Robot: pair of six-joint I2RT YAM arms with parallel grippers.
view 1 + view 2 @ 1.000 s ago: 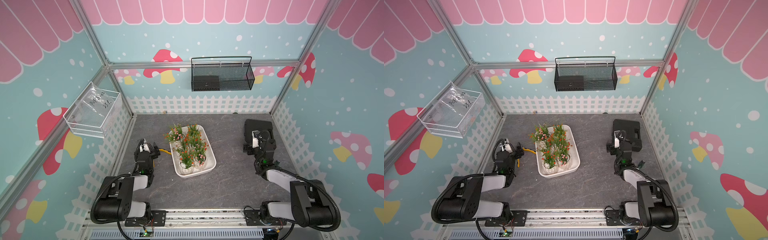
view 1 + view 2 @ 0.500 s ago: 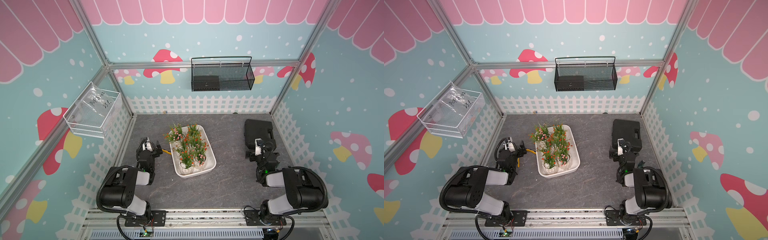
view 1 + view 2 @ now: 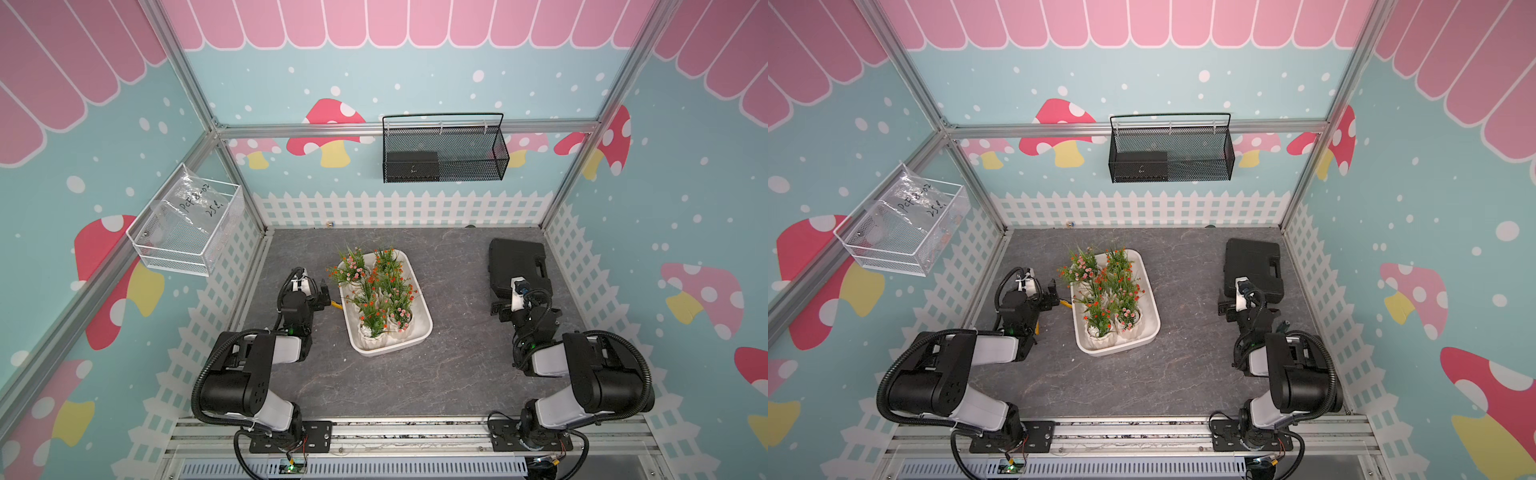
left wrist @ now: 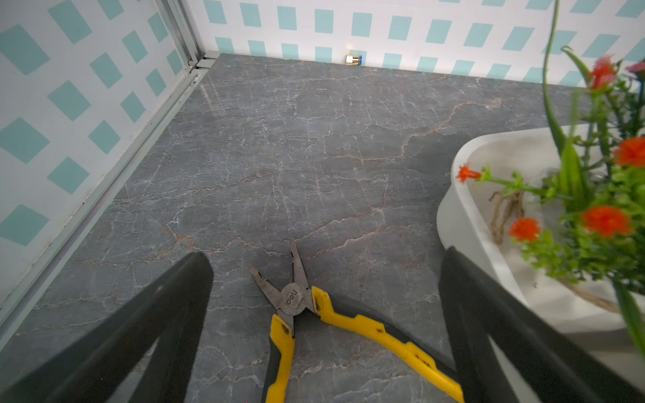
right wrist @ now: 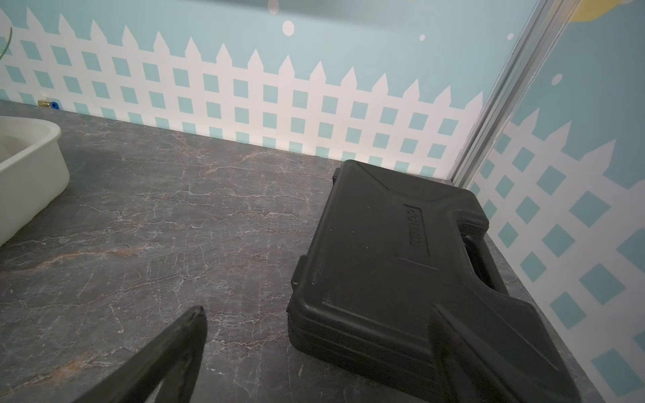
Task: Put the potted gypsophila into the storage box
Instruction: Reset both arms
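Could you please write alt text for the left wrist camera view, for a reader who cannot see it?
The left gripper, open and empty, frames yellow-handled pliers lying on the grey marbled table. Beside them stands the white storage box, holding potted gypsophila with orange-red blossoms; a picket-fence wall runs behind.

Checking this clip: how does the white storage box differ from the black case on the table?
The storage box is white and open-topped, holding the potted gypsophila; the black case is shut, with a moulded handle. The storage box sits mid-table; the black case lies far to the robot's right. Both rest flat on the grey table, well apart.
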